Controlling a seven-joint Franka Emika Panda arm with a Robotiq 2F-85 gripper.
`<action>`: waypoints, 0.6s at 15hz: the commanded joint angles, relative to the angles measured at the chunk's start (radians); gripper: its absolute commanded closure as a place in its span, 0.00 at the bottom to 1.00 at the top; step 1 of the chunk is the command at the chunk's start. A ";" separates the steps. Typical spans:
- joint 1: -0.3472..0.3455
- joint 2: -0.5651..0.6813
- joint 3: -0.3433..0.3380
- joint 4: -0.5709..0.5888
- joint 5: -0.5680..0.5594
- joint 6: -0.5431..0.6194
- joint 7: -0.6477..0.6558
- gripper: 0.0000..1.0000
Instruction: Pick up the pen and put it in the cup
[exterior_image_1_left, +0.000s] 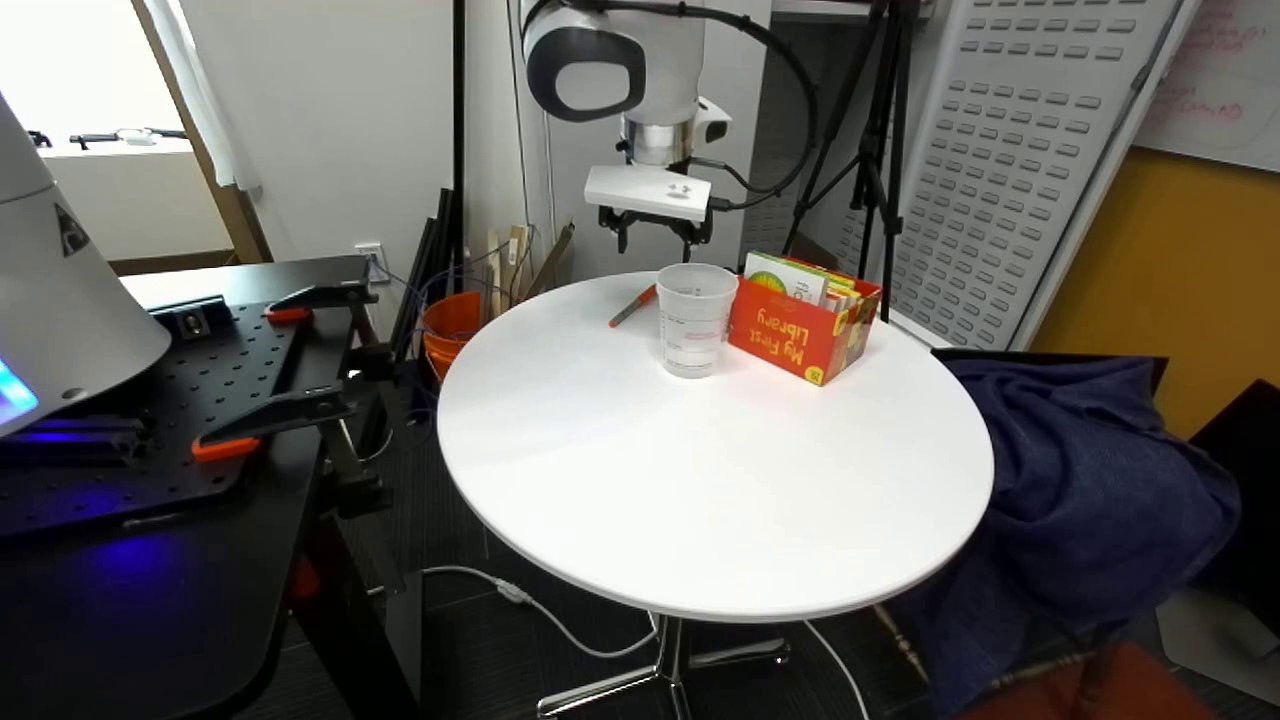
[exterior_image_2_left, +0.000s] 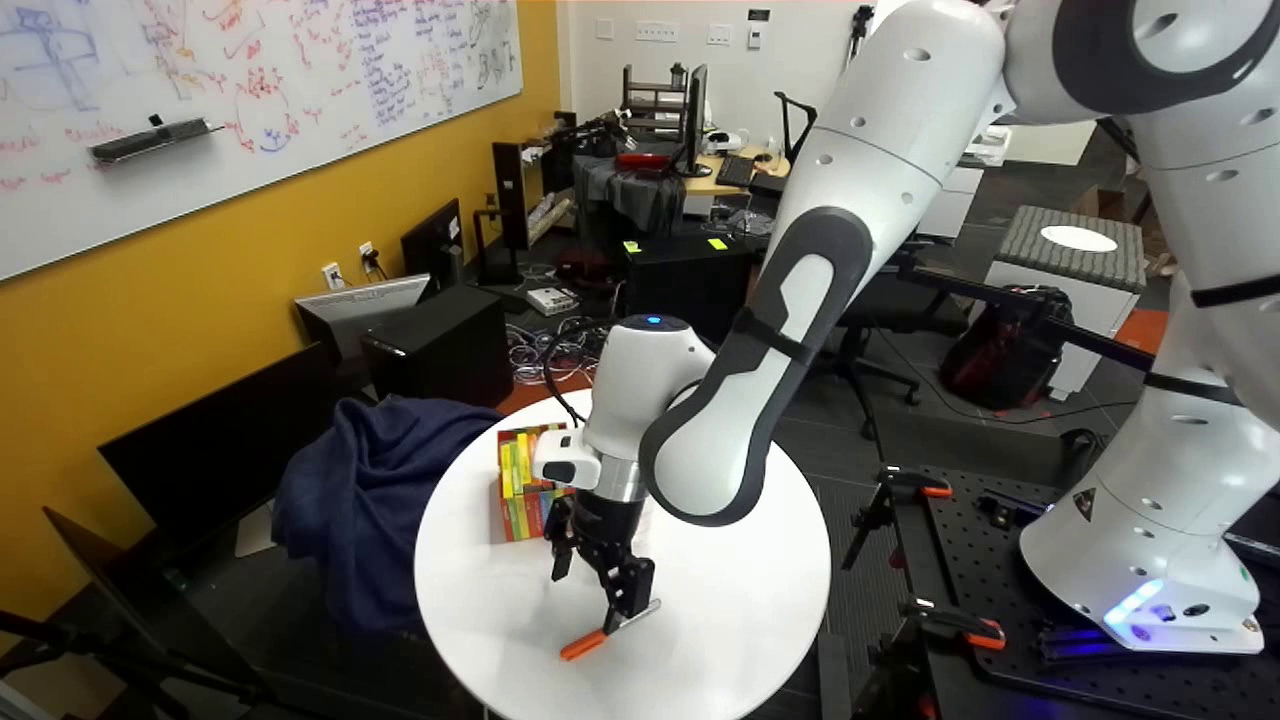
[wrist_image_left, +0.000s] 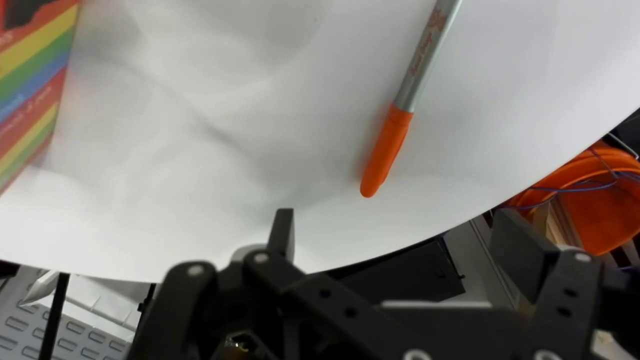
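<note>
The pen, with an orange cap and silver body, lies flat on the white round table; it shows in both exterior views (exterior_image_1_left: 633, 306) (exterior_image_2_left: 584, 645) and in the wrist view (wrist_image_left: 385, 145), where its far end runs out of the top edge. The clear plastic cup (exterior_image_1_left: 692, 335) stands upright beside the pen in an exterior view. It is out of the wrist view. My gripper (exterior_image_1_left: 655, 248) (exterior_image_2_left: 587, 596) (wrist_image_left: 395, 220) is open and empty above the table near the pen, apart from it. In the wrist view the capped end points toward the gap between the fingers.
A red cardboard box of small books (exterior_image_1_left: 790, 325) (exterior_image_2_left: 520, 485) stands right beside the cup; its side shows in the wrist view (wrist_image_left: 30, 95). The table's rim (wrist_image_left: 425, 235) runs close under the gripper. An orange bucket (exterior_image_1_left: 450, 325) (wrist_image_left: 595, 200) stands on the floor beyond the rim.
</note>
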 joint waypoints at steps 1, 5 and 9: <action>-0.007 0.073 0.006 0.064 -0.074 0.023 0.079 0.00; 0.000 0.128 -0.001 0.118 -0.144 0.008 0.137 0.00; 0.010 0.165 -0.011 0.152 -0.192 -0.008 0.201 0.00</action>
